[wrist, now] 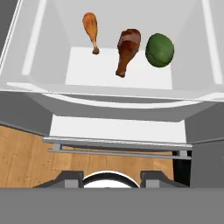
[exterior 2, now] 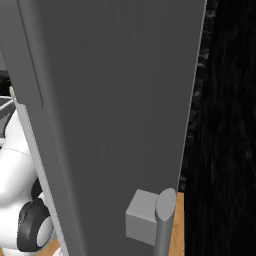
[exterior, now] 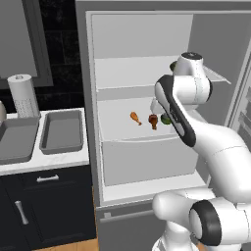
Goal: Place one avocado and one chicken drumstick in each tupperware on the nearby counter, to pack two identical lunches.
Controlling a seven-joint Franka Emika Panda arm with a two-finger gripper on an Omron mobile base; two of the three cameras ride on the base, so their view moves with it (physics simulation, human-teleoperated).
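Open fridge (exterior: 147, 98) beside the counter (exterior: 49, 159). Two drumsticks, one pale (wrist: 91, 30) and one darker (wrist: 127, 50), and a round, dull-green avocado (wrist: 159, 49) are seen lying on a smooth grey shelf (wrist: 118, 72), kept cold. Two shallow grey trays (exterior: 62, 130) stand unfilled on the counter. The gripper (wrist: 111, 177) is spread; nothing is seen held.

- A grey fridge (exterior: 147, 162) is standing open, its pale shelves (exterior: 132, 105) showing.
- The fridge door (exterior 2: 115, 115) is filling the right base view, a bar handle (exterior 2: 162, 220) sitting at 5 o'clock.
- Dark wall tiles (exterior: 63, 29) are running behind.
- Wooden flooring (wrist: 26, 153) is lying at 8 o'clock in the hand view.
- A paper towel roll (exterior: 23, 95) is standing at 9 o'clock.
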